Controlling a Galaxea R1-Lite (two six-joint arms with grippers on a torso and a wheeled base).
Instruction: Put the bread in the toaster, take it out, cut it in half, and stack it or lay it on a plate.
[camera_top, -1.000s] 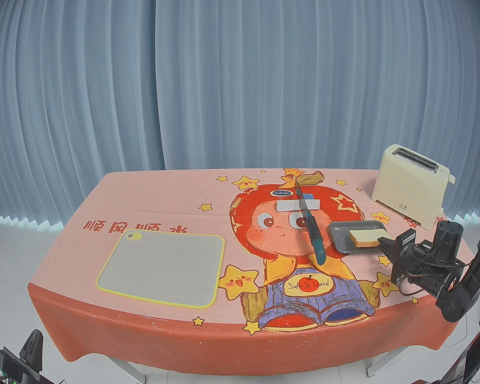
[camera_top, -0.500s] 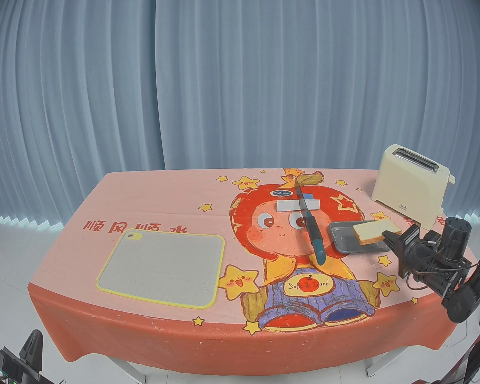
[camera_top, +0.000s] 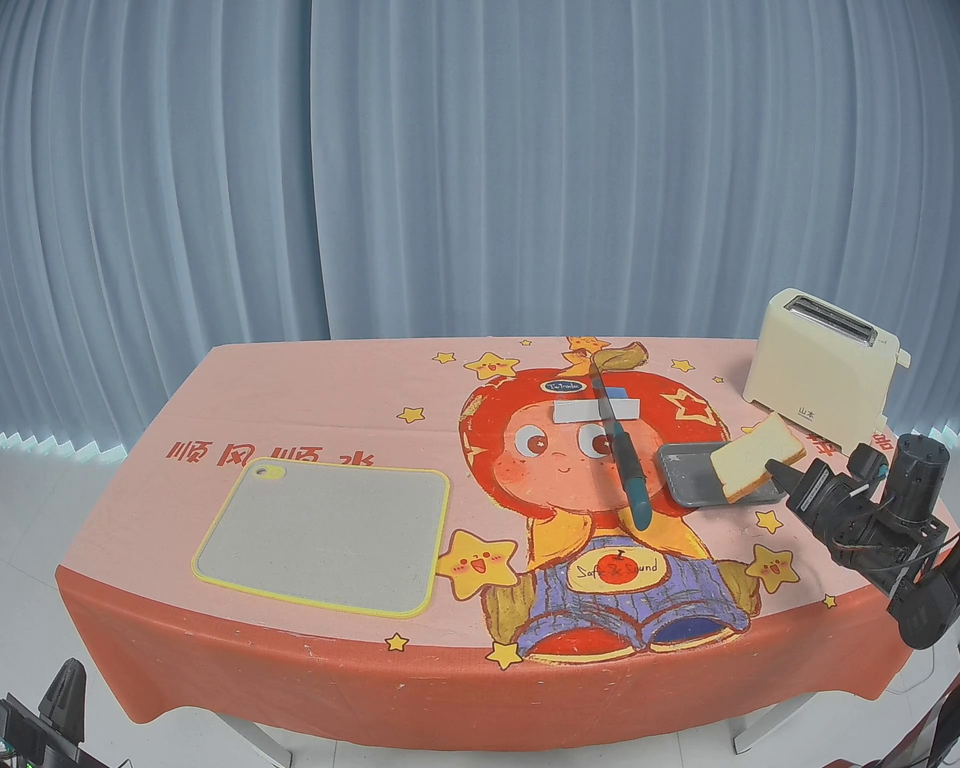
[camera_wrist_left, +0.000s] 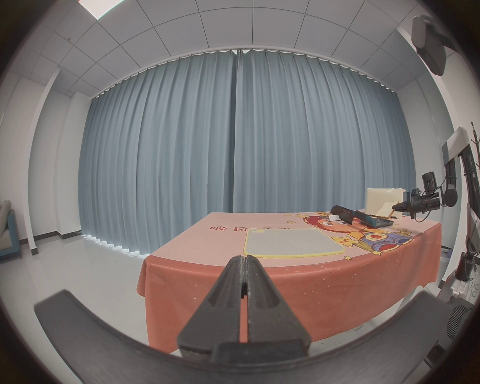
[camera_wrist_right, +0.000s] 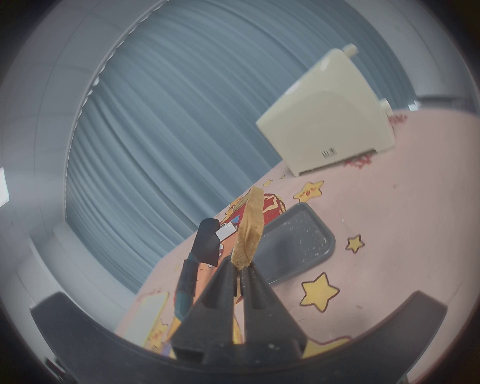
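Observation:
A slice of bread (camera_top: 755, 456) hangs tilted over the near right end of the dark grey tray (camera_top: 690, 472), and my right gripper (camera_top: 778, 468) is shut on its edge. In the right wrist view the bread (camera_wrist_right: 251, 227) stands edge-on between the closed fingers (camera_wrist_right: 239, 276), above the tray (camera_wrist_right: 295, 246). The cream toaster (camera_top: 822, 368) stands at the table's back right, its slots up, also in the right wrist view (camera_wrist_right: 330, 116). A knife (camera_top: 622, 452) with a teal handle lies left of the tray. My left gripper (camera_wrist_left: 244, 272) is shut and empty, low and well away from the table's left end.
A grey cutting board (camera_top: 328, 530) with a yellow rim lies at the table's front left. A small white block (camera_top: 595, 409) sits under the knife blade. The table edge runs close to my right arm.
My right gripper has lifted the bread off the tray and turned it from flat to tilted on edge, moving slightly toward the toaster. The left arm has kept still.

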